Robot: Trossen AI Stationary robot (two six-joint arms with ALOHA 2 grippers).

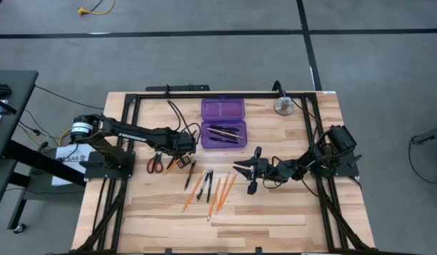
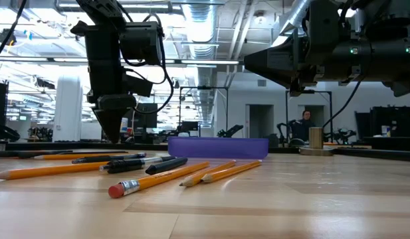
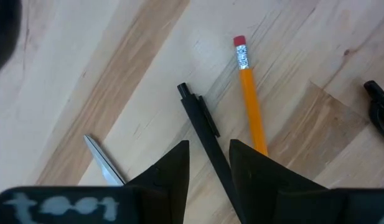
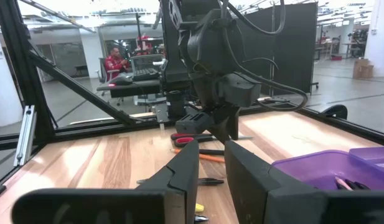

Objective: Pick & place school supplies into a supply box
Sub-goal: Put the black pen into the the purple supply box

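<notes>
You are straddling the pen (image 3: pixel 204 127) at centre frame with the left gripper's (image 3: pixel 209 163) open jaws; lower squarely, then close.

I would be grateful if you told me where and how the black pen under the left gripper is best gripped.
Grip the black pen on its slim barrel just below the clip, coming straight down from above. It lies flat on the table, and the left gripper already straddles it with fingers open across its width. An orange pencil lies close alongside, so keep centred.
</notes>
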